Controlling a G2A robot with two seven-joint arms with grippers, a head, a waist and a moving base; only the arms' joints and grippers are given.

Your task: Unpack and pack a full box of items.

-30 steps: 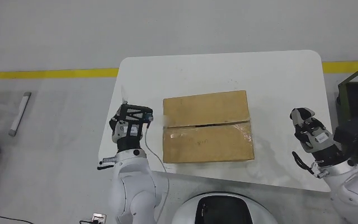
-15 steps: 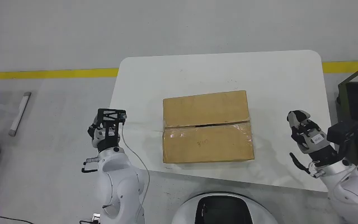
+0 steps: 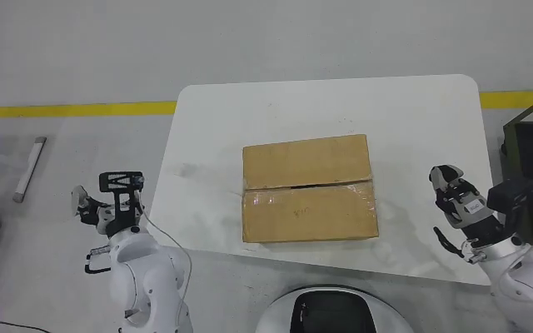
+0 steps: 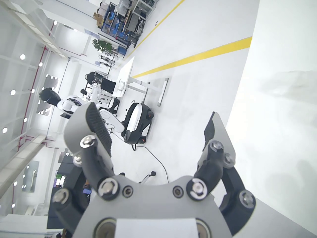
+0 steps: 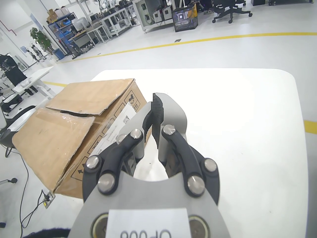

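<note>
A brown cardboard box (image 3: 308, 189) lies in the middle of the white table (image 3: 333, 104), its two top flaps folded down with a narrow slit between them. My left gripper (image 3: 121, 179) hangs over the floor beyond the table's left edge, open and empty; in the left wrist view its fingers (image 4: 152, 117) are spread wide beside the table's edge (image 4: 284, 75). My right gripper (image 3: 447, 175) sits over the table's right side, apart from the box, shut on nothing. The right wrist view has its pads (image 5: 155, 105) pressed together, and the box (image 5: 74, 125) lies farther off.
A yellow floor line (image 3: 83, 108) runs behind the table. A grey bar (image 3: 29, 169) lies on the floor far left. A dark object (image 3: 518, 137) stands off the table's right edge. Bare table surface surrounds the box.
My left arm has swung left, from beside the box's left end to beyond the table's edge. The right arm has barely shifted. The box has not moved.
</note>
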